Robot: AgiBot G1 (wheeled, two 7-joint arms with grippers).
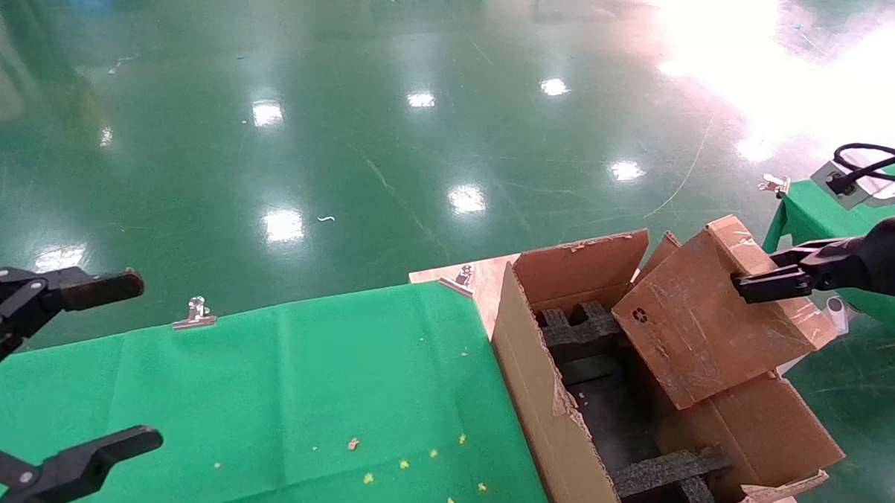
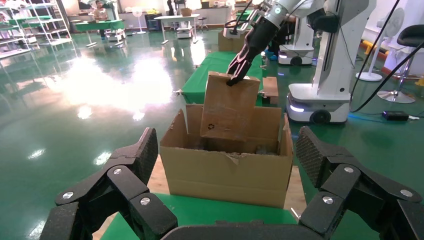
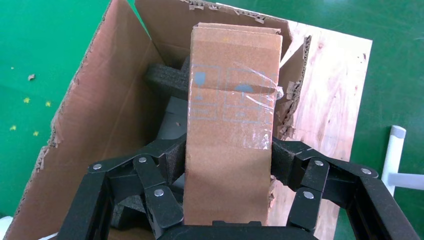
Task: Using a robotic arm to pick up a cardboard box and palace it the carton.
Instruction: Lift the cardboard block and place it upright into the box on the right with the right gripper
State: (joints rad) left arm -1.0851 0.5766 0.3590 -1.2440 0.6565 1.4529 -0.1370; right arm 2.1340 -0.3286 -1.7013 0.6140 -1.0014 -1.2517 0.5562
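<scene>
cardboard box (image 1: 706, 309) hangs tilted over the open carton (image 1: 542, 397), pinched by 1 end in the right gripper (image 1: 750, 284) so it can drop between the foam inserts (image 1: 580, 329), while the left gripper (image 1: 87, 368) waits wide open and empty above the green cloth (image 1: 288, 391).

My right gripper (image 1: 746, 286) reaches in from the right side at about mid-height in the head view, its dark wrist slanting steeply down. I see its jaws clamped on the cardboard box (image 1: 706, 313), one finger (image 3: 165, 160) pressed on each side face in the right wrist view. My left gripper (image 1: 135, 359) sits low at the left edge, jaws spread wide apart and gripping nothing, fingers pointing right
</scene>
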